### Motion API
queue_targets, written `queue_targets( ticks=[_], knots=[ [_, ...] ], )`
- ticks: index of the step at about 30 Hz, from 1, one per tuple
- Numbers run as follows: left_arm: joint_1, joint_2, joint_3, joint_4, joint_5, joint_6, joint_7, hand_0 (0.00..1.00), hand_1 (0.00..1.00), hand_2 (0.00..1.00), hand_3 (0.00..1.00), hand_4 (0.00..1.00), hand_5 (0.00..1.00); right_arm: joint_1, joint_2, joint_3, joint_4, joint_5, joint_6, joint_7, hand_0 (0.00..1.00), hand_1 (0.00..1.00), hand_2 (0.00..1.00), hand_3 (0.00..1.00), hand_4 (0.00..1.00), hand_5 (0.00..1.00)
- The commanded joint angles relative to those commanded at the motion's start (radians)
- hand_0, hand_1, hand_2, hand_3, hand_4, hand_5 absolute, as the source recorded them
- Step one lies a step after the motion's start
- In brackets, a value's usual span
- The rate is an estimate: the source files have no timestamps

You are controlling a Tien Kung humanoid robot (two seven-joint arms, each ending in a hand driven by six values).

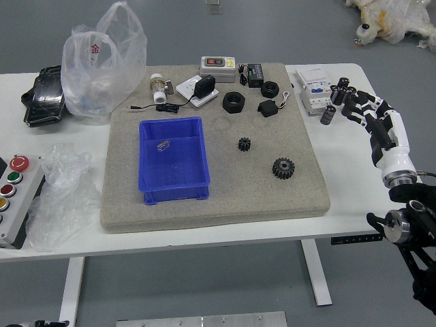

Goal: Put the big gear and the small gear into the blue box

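Robot hand on the left point(42, 323) barely peeks in, its state impossible to tell — blue box point(178, 167) has neither gear, small gear point(244, 144) and big gear point(283, 168) both await placing from the pad point(225, 208) — and the right robot hand point(381, 126) hovers empty, fingers apart.

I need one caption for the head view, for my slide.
Big gear and small gear on the mat beside the blue box; right hand open at the side.
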Motion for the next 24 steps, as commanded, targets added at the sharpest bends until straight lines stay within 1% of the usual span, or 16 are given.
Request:
queue_targets(
  ticks=[6, 7, 10, 12, 13, 14, 16, 18, 19, 21, 24],
  knots=[
    [-0.002, 0.0, 0.009, 0.0, -0.01, 0.001, -0.006, 0.661, 0.625, 0.589, 0.664, 0.675, 0.361, 0.0, -0.001, -0.018, -0.005, 0.055, 0.002, 0.01, 0.65, 0.633, 0.701, 0.69, 0.738, 0.53],
    [-0.003, 0.0, 0.012, 0.001, -0.012, 0.001, -0.008, 0.66, 0.625, 0.589, 0.664, 0.674, 0.36, 0.001, -0.001, -0.02, -0.005, 0.061, 0.003, 0.012, 0.636, 0.623, 0.694, 0.678, 0.729, 0.54],
    [-0.006, -0.001, 0.015, 0.001, -0.015, 0.001, -0.01, 0.66, 0.625, 0.589, 0.664, 0.674, 0.36, 0.004, -0.001, -0.016, 0.004, 0.036, -0.005, 0.001, 0.636, 0.623, 0.694, 0.678, 0.729, 0.54],
    [-0.007, -0.001, 0.015, 0.001, -0.016, 0.001, -0.01, 0.66, 0.625, 0.589, 0.664, 0.674, 0.36, 0.004, -0.002, -0.003, 0.029, -0.025, -0.029, -0.034, 0.636, 0.623, 0.694, 0.678, 0.729, 0.54],
    [-0.007, -0.001, 0.014, 0.001, -0.017, 0.001, -0.009, 0.66, 0.626, 0.589, 0.664, 0.675, 0.361, 0.006, -0.002, 0.002, 0.047, -0.061, -0.044, -0.057, 0.624, 0.629, 0.734, 0.706, 0.727, 0.475],
    [-0.006, -0.001, 0.012, 0.001, -0.016, 0.002, -0.008, 0.66, 0.626, 0.589, 0.664, 0.675, 0.361, 0.009, -0.004, 0.003, 0.069, -0.103, -0.058, -0.088, 0.624, 0.629, 0.734, 0.706, 0.727, 0.475],
    [-0.004, -0.001, 0.005, 0.0, -0.011, 0.002, -0.003, 0.66, 0.626, 0.589, 0.664, 0.675, 0.361, 0.02, -0.008, -0.011, 0.09, -0.179, -0.062, -0.144, 0.624, 0.629, 0.734, 0.706, 0.727, 0.475],
    [-0.003, -0.001, -0.005, 0.0, -0.002, 0.001, 0.003, 0.66, 0.626, 0.589, 0.664, 0.675, 0.361, 0.039, -0.014, -0.038, 0.099, -0.257, -0.051, -0.204, 0.624, 0.629, 0.734, 0.706, 0.727, 0.475],
    [-0.002, -0.001, -0.009, -0.001, 0.001, 0.001, 0.006, 0.661, 0.625, 0.59, 0.666, 0.674, 0.361, 0.049, -0.017, -0.051, 0.102, -0.293, -0.043, -0.232, 0.442, 0.649, 0.813, 0.81, 0.772, 0.315],
    [0.0, 0.0, -0.014, -0.002, 0.005, 0.001, 0.01, 0.661, 0.625, 0.59, 0.666, 0.674, 0.361, 0.081, -0.023, -0.089, 0.102, -0.371, -0.015, -0.294, 0.442, 0.649, 0.813, 0.81, 0.772, 0.315],
    [0.003, 0.003, -0.019, -0.003, 0.008, 0.001, 0.014, 0.661, 0.625, 0.59, 0.666, 0.674, 0.361, 0.136, -0.025, -0.147, 0.076, -0.491, 0.035, -0.385, 0.442, 0.649, 0.813, 0.81, 0.772, 0.315]
  ],
)
